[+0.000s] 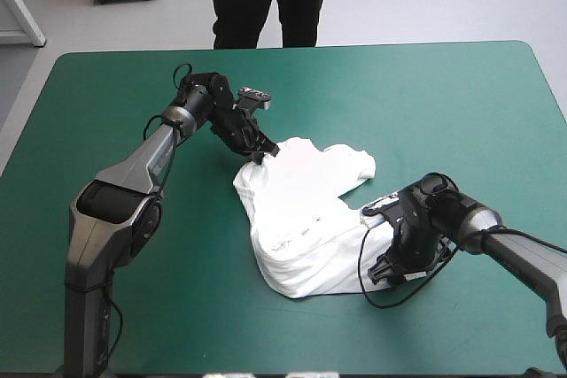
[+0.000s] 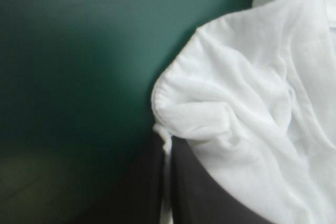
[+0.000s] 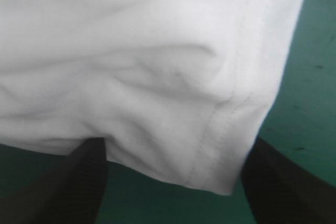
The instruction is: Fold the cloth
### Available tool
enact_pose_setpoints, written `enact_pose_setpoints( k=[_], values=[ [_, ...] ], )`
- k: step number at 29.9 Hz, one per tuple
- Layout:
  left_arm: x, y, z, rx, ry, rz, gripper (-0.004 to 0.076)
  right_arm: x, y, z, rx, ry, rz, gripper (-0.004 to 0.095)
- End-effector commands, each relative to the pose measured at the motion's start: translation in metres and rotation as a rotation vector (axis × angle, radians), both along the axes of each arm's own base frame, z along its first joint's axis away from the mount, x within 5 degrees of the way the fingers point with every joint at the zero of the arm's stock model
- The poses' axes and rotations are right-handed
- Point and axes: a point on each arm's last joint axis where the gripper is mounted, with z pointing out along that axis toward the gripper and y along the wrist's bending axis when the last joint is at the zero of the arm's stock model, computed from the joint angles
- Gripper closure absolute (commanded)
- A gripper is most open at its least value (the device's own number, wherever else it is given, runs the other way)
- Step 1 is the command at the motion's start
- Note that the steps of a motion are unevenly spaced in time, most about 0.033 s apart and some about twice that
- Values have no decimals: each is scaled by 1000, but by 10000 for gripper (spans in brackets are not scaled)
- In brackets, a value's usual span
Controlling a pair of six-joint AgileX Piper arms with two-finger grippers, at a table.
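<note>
The white T-shirt point(image 1: 306, 214) lies as a crumpled heap near the middle of the teal-green table point(image 1: 443, 104). My left gripper point(image 1: 263, 153) is at the shirt's far left corner and is shut on a hemmed edge of the T-shirt point(image 2: 247, 103). In the left wrist view a thin strip of cloth runs down between the left gripper's point(image 2: 164, 142) black fingers point(image 2: 210, 198). My right gripper point(image 1: 383, 258) sits low at the shirt's near right side. It is open, and the stitched hem of the T-shirt point(image 3: 157, 77) lies between the right gripper's point(image 3: 178, 145) fingers point(image 3: 79, 182).
Bare teal-green cover surrounds the shirt on every side, widest toward the far right corner and on the left side.
</note>
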Motion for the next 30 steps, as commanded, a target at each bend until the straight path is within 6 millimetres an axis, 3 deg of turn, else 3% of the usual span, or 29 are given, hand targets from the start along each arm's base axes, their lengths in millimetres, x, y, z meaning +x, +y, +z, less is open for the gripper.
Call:
enact_pose_setpoints(
  k=[1,5,9,13,17,21,26,30],
  values=[
    [-12,-7,20,-27,24,-28,734,5,2,-4,8,2,-7,518],
    [-12,-7,20,-29,26,-27,734,5,3,-7,15,21,23,931],
    [-13,-6,26,-35,14,-29,734,6,3,-8,11,24,25,925],
    [-21,0,55,-20,-49,-34,734,6,1,13,-5,-2,34,925],
    [-38,14,110,-27,-175,-16,734,8,-8,58,-51,-118,24,925],
    [-68,40,175,-1,-343,41,734,1,-16,112,-14,-280,-10,925],
    [-127,69,255,-55,-553,91,734,-18,-26,182,123,-518,-60,925],
    [-174,83,301,-108,-729,113,734,-37,-38,236,225,-699,-99,925]
  ],
)
